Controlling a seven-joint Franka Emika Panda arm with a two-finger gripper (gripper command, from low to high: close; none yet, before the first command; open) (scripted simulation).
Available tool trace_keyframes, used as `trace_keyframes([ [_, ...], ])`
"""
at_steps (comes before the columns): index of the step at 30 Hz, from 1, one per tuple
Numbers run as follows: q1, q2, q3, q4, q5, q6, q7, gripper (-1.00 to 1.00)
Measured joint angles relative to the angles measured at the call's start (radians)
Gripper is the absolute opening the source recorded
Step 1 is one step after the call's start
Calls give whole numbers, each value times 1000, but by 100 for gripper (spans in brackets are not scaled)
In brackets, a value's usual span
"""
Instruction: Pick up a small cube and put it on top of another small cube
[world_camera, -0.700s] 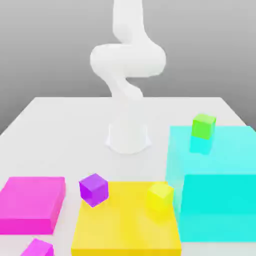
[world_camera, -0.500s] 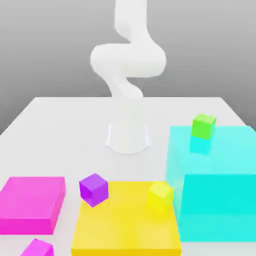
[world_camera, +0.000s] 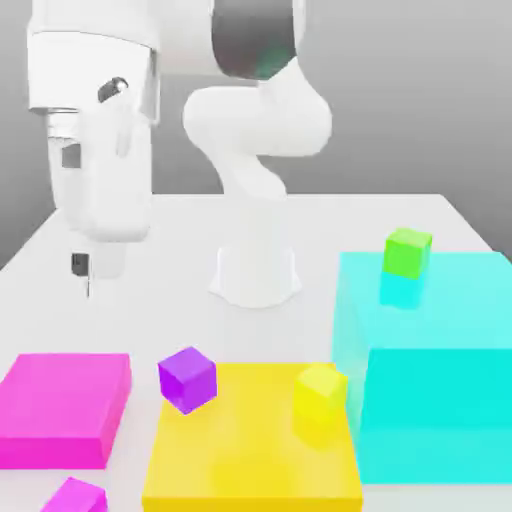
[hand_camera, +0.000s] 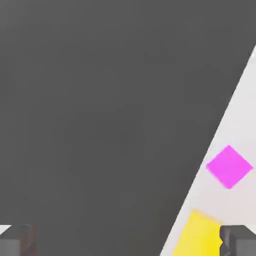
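We see the purple cube (world_camera: 188, 380) at the far corner of the flat yellow block (world_camera: 250, 450), on the exterior view's left, with the yellow cube (world_camera: 320, 393) at that block's other side. Around them on the counter (world_camera: 170, 300) stand the tall cyan block (world_camera: 435, 385) with the green cube (world_camera: 407, 253), the magenta block (world_camera: 65, 400) and a magenta cube (world_camera: 77, 496). We find the pincer (hand_camera: 128, 241) wide open, its fingertips well apart. The arm (world_camera: 185, 35) reaches to the exterior view's left, its hand pointing down
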Motion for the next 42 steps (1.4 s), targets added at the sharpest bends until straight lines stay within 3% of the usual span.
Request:
trace_keyframes([
  [11,-3,369,-101,23,24,99,464,0],
  [15,-7,512,-104,50,41,192,494,0],
  [16,-10,544,-102,57,44,217,494,-100],
  [22,-11,560,-101,60,45,232,493,-100],
  [28,-7,394,-103,14,34,112,479,-100],
  [42,23,-111,-20,-323,51,-53,-76,-100],
])
